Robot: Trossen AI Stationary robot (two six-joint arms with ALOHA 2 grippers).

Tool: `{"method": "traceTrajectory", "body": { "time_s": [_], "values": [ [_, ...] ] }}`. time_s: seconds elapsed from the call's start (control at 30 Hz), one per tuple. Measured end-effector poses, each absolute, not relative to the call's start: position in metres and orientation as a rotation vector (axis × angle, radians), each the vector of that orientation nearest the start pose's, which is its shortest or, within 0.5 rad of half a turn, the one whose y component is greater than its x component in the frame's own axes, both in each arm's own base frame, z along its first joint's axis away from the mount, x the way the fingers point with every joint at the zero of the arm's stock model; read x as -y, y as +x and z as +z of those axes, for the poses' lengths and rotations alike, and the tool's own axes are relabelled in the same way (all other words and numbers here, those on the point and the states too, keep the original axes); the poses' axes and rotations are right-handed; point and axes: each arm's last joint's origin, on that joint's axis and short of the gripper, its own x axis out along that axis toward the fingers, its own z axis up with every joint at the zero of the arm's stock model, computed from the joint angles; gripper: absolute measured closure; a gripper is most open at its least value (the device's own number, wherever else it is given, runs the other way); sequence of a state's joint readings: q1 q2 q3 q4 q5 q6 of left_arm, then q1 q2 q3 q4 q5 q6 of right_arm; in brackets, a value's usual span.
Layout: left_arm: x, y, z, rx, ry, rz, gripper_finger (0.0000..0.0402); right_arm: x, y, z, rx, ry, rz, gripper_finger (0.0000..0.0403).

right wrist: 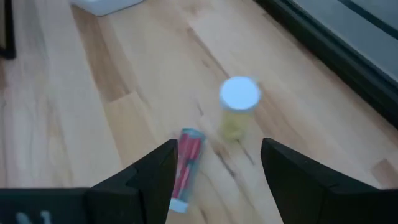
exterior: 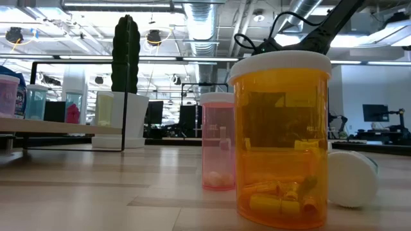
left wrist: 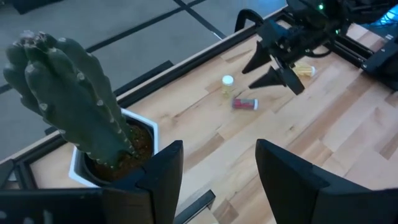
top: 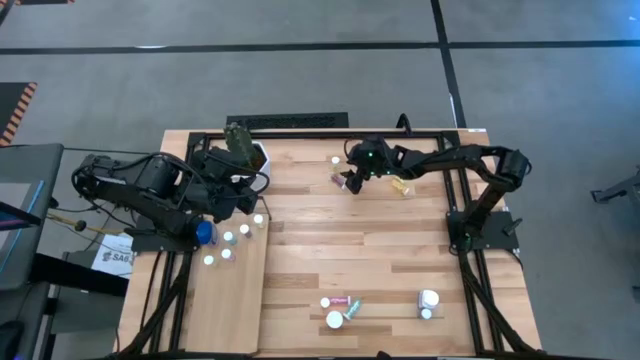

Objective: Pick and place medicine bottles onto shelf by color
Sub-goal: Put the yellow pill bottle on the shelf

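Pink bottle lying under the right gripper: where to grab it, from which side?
Grip the pink bottle mid-body, coming straight down, fingers closing across its width. It lies flat on the tabletop, and the open right gripper hovers just above it. Mind the upright yellow bottle close beside it.

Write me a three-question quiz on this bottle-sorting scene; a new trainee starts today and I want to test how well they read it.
1. True or false: the right gripper is holding the pink bottle.
2. Which stands upright beside that pink bottle: A) a yellow bottle, B) a blue bottle?
3. What plant shows in the left wrist view, ahead of the left gripper?

Key: 1 false, its jaws are open above the lying bottle. 2 A. 3 a cactus in a white pot.
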State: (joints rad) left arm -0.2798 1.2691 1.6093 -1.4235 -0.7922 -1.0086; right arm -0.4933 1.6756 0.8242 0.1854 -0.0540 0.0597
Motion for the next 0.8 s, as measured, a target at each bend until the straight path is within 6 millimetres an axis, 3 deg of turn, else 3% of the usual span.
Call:
{"method": "traceTrajectory", "body": {
  "time_s": [0.3, 0.6, 0.8],
  "values": [
    [0.034, 0.192, 0.416, -0.595, -0.357, 0.852, 0.0214, 0.147, 0.296, 0.158, -0.666, 0.16, -0.392, 0.0148],
    [0.034, 0.192, 0.416, -0.596, -0.356, 0.851, 0.0214, 0.155, 0.307, 0.126, -0.678, 0.118, -0.419, 0.0148],
    [0.034, 0.192, 0.416, -0.598, -0.357, 0.849, 0.0214, 0.164, 0.31, 0.121, -0.627, 0.083, -0.499, 0.0148]
  ]
}}
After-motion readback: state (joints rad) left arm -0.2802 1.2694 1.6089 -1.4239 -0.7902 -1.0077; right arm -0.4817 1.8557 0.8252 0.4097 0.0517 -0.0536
